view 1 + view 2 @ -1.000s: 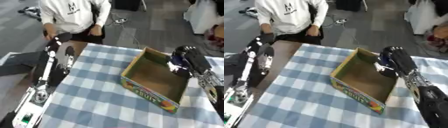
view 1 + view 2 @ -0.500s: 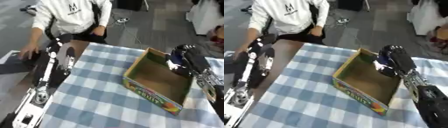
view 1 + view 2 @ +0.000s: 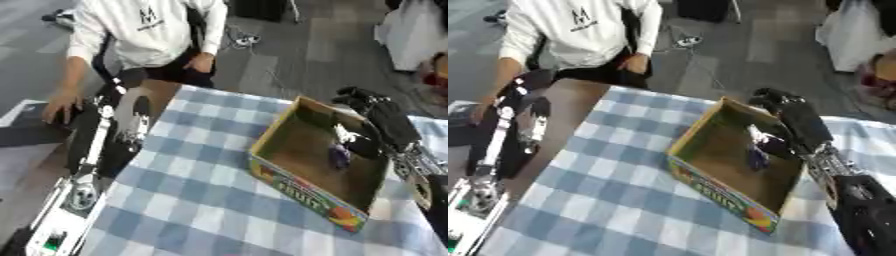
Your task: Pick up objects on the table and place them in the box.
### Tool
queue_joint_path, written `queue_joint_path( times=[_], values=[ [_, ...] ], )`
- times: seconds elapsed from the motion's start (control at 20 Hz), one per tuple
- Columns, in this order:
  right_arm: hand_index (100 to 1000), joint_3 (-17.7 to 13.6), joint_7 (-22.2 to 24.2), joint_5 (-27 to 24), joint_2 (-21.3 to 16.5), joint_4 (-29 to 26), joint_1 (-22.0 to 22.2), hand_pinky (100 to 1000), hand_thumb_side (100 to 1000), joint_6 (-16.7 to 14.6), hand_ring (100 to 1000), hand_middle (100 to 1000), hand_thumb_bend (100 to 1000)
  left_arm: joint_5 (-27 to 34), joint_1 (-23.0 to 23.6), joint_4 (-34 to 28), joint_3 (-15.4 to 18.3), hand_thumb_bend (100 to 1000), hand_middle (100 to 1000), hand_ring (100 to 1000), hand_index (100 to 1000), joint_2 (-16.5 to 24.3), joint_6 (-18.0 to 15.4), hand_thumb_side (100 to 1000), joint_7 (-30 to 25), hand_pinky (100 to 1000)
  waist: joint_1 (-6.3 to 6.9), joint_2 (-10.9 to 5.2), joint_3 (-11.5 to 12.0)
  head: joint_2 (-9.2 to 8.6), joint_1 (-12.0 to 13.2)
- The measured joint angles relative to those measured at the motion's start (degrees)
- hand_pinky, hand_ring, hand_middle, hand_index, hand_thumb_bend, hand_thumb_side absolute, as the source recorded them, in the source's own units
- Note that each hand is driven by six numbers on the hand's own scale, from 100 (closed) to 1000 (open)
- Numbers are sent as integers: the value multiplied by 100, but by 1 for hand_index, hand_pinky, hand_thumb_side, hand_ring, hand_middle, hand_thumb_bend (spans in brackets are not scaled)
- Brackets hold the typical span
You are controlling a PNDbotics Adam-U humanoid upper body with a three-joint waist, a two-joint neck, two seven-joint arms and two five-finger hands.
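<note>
table: blue-and-white checked tablecloth (image 3: 201,200) | box: open brown cardboard box (image 3: 302,180), printed side reading "FRUIT", is sitting askew on cloth | object: small dark purple thing (image 3: 339,156) is lying inside box, long axis running near-far | right hand (image 3: 372,112) is hovering over box's far corner, fingers opened, empty | left hand (image 3: 131,112) is hovering over bare brown part of table, fingers relaxed

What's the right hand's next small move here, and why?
Probably lift the right hand straight up out of the box. A small purple object already sits inside the box just below the fingers, apparently apart from them, so the drop looks done. The left hand is over the bare table left of the cloth.
</note>
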Motion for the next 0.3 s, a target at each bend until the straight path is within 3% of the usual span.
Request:
queue_joint_path(
  times=[0.3],
  values=[
    [832,-5,86,-73,0,-4,5,634,1000,-8,765,838,100,1,3,0,0,116,867,801,897,0,-1,970,2,934,0,0,-28,0,41]
  ],
)
